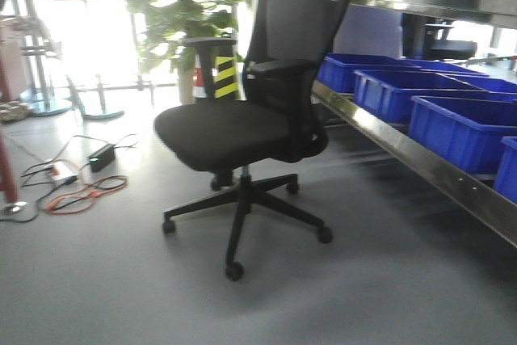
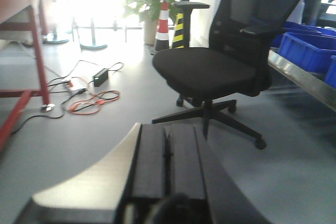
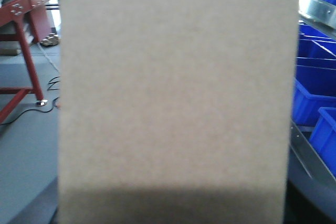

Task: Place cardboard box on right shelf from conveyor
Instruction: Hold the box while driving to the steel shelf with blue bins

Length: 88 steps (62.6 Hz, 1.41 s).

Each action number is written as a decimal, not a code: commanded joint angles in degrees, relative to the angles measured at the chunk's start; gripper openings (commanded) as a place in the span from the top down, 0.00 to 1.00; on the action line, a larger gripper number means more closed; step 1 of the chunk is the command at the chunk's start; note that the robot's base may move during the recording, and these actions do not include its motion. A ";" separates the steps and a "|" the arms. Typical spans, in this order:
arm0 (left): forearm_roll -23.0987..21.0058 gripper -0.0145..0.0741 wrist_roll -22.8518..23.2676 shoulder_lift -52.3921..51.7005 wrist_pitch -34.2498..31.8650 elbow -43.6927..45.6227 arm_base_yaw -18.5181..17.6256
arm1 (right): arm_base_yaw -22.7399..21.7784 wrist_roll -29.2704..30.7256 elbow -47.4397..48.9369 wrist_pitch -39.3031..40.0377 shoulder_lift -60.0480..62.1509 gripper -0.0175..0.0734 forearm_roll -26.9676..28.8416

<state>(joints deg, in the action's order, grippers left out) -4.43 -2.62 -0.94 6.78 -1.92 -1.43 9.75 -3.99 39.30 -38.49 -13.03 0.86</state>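
The plain tan cardboard box (image 3: 178,87) fills almost all of the right wrist view and hangs above the grey floor. It hides my right gripper's fingers completely. The right shelf (image 1: 420,159), shiny steel with a deep front lip, runs along the right side and carries blue bins (image 1: 456,123); its lip also shows beside the box (image 3: 316,10). In the left wrist view, my left gripper (image 2: 167,129) is shut, its two dark pads pressed together with nothing between them. The conveyor is out of view.
A black office chair (image 1: 242,127) stands on the floor just left of the shelf. Cables and a power brick (image 1: 85,179) lie at the left. A red-framed workbench (image 2: 23,9), a striped cone (image 2: 164,24) and a potted plant (image 1: 190,14) stand further back.
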 commanded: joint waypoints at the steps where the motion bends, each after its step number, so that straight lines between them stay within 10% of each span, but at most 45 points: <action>1: -0.34 0.97 -0.01 -0.60 -4.88 -0.36 0.01 | -0.13 0.39 1.44 5.76 -0.77 0.78 -0.02; 88: -0.34 0.97 -0.01 -0.60 -4.88 -0.36 0.01 | -0.13 0.39 1.44 5.76 -0.77 0.78 -0.02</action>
<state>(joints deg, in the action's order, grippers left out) -4.43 -2.62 -0.94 6.78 -1.92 -1.43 9.75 -3.99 39.30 -38.49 -13.03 0.86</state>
